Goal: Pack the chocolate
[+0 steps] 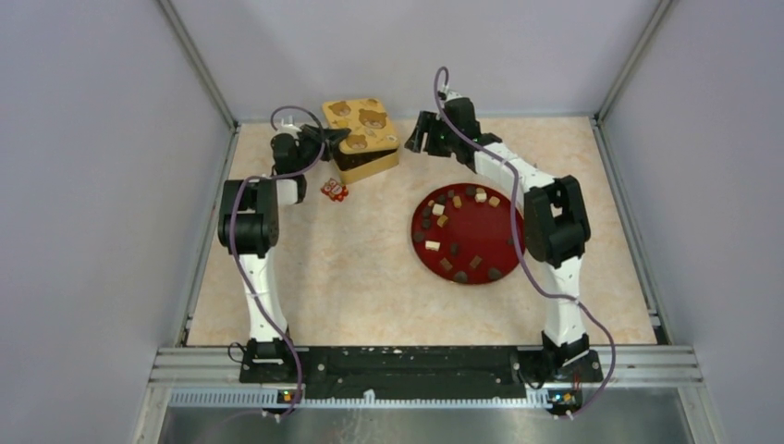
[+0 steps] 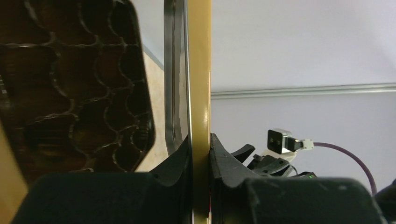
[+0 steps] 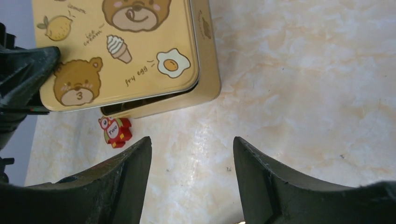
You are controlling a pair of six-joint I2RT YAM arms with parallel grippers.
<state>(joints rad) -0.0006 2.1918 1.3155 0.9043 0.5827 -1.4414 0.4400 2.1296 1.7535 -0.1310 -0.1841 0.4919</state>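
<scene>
The chocolate (image 1: 432,245), dark lumps and tan cubes, lies scattered on a round red plate (image 1: 476,229) at centre right. My left gripper (image 1: 325,139) is shut on the edge of the bear-printed tan lid (image 1: 361,123), holding it raised and tilted over the tan box (image 1: 374,165). In the left wrist view the lid's edge (image 2: 200,93) runs between my pinched fingers (image 2: 177,161), and a dark brown moulded insert (image 2: 79,84) shows inside the box. My right gripper (image 1: 421,134) is open and empty just right of the box. The lid (image 3: 116,51) also shows in the right wrist view.
A small red-and-white figure lies on the table just in front of the box, also in the right wrist view (image 3: 115,131). The enclosure's back wall is close behind the box. Grey walls stand on both sides.
</scene>
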